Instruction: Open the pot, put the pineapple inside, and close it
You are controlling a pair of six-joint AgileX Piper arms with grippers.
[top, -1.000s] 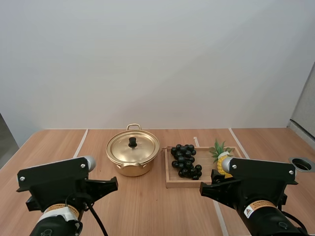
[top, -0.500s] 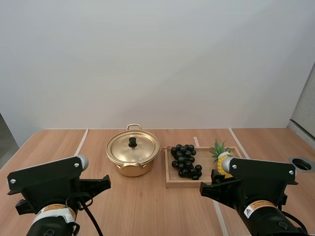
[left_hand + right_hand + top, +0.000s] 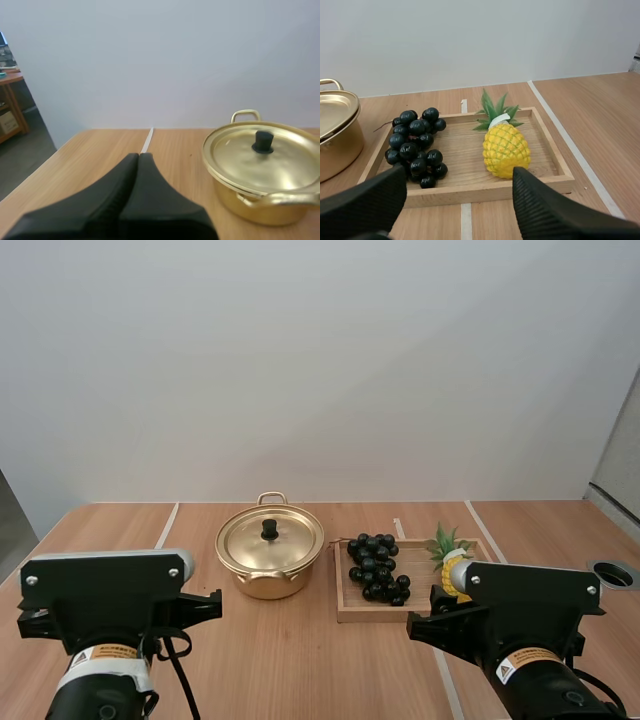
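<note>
Beside one pot: one pineapple, one grape bunch; left end effector closed, right end effector open.

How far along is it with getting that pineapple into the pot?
Nothing looks done yet: the lid sits on the pot, and the pineapple lies in the wooden tray beside the grapes. In hand, nothing: the left end effector is shut, the right end effector open. Every step remains.

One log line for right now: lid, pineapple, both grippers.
lid on pot | pineapple in wooden tray beside grapes | left gripper: fingers shut, empty | right gripper: fingers open, facing pineapple
</note>
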